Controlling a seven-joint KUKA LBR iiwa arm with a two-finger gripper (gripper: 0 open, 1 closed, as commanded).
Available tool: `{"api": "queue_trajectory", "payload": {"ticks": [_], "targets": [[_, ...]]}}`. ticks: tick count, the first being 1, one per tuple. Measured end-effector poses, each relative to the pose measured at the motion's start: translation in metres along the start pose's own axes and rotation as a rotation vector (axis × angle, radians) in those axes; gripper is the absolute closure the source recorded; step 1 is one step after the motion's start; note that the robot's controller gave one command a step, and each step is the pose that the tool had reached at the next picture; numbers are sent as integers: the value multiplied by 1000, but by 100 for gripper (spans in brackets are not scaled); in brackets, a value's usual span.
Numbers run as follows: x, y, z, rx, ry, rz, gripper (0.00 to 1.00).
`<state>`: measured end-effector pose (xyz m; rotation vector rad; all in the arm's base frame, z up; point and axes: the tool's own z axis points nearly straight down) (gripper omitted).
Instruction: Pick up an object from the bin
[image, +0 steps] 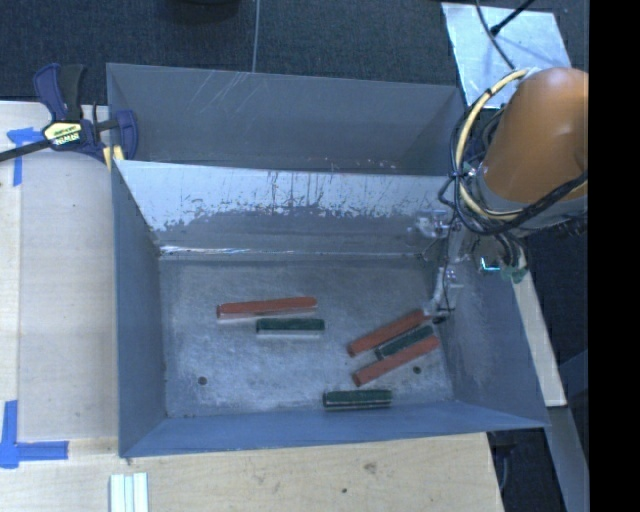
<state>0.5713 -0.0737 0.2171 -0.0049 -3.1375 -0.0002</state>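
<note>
Orange cover (535, 135) on the arm's wrist is sitting closest to my camera. Below it the gripper (440, 305) is hanging low inside the grey bin (300, 130), close to the wall on the arm's side. I am not able to tell from here whether the gripper is open or closed.

Right at its tip, three flat sticks are lying slanted and side by side. A red-brown stick (385, 333) and a dark green stick (407, 343) are touching each other, their near ends just under the gripper. A second red-brown stick (395, 363) is lying just beyond them. A lone green stick (357, 399) is resting farther off. A far red-brown stick (267, 308) and a far green stick (290, 325) are lying well apart from the gripper, across the floor.

I am judging the red-brown or dark green stick as the likely pick. Since they are touching, I am planning to straddle one stick across its narrow width, away from its very end, so the neighbour is not getting pinched too.
</note>
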Motion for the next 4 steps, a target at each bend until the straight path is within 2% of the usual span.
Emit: {"api": "queue_trajectory", "payload": {"ticks": [1, 2, 3, 4], "targets": [[23, -20, 150, -1, 3, 44, 0], [48, -8, 145, 2, -11, -13, 0], [49, -7, 144, 0, -1, -18, 100], [29, 5, -33, 3, -17, -142, 100]]}}
